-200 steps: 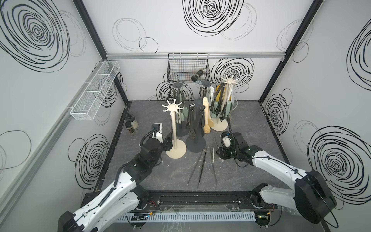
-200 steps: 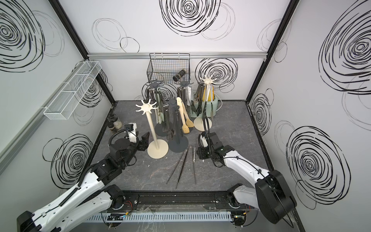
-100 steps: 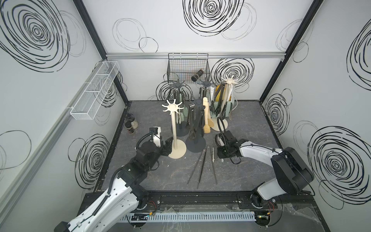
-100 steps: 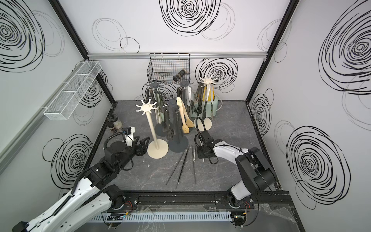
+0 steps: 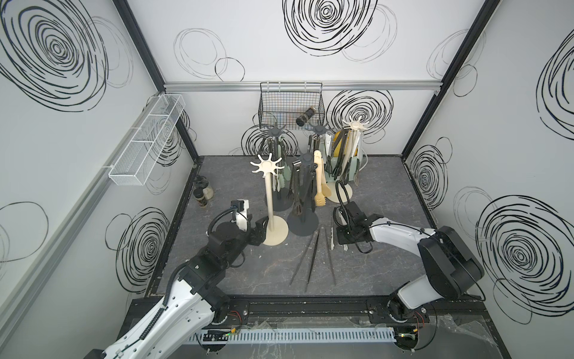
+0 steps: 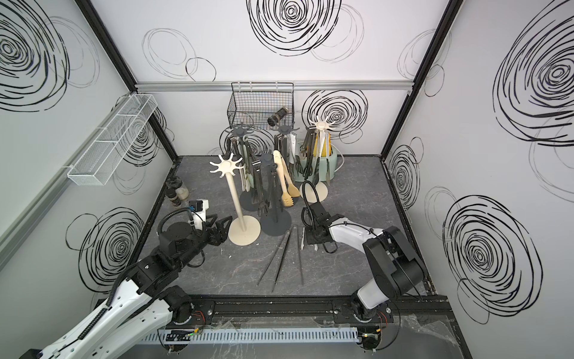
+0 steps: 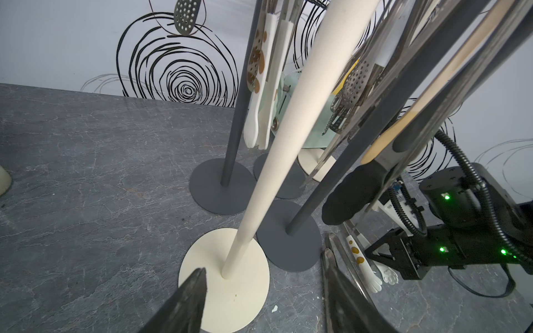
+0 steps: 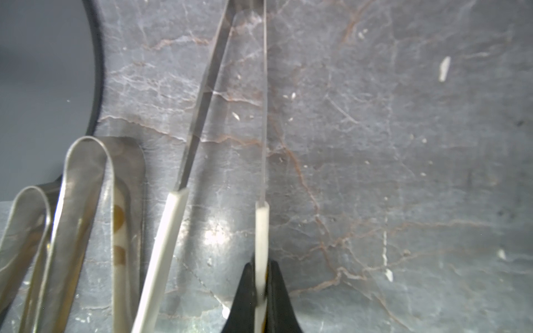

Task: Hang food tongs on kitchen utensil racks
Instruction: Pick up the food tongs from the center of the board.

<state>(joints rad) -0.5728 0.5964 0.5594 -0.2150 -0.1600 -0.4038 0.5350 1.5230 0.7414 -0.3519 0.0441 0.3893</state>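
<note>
White-tipped steel food tongs (image 8: 173, 230) lie on the dark table, and my right gripper (image 8: 261, 276) is shut on one white arm of them. In both top views this gripper (image 5: 337, 237) (image 6: 312, 239) is low on the table, right of two more slim tongs (image 5: 312, 258) (image 6: 279, 258) lying loose. My left gripper (image 7: 264, 262) (image 5: 259, 231) is open, its jaws raised in front of the pole of the front cream rack (image 5: 270, 199) without touching it. Other kitchen utensil racks (image 5: 306, 192) (image 5: 354, 124) behind carry several hanging tongs, including a beige wooden pair (image 5: 320, 183).
A black wire basket (image 5: 290, 105) hangs on the back wall and a white mesh tray (image 5: 146, 143) on the left wall. Small jars (image 5: 203, 194) stand at the table's left edge. A pale green container (image 5: 341, 164) sits behind the racks.
My right gripper has closed on the white arm of the tongs and its arm has folded lower. The left gripper has edged back toward the front of the table.
</note>
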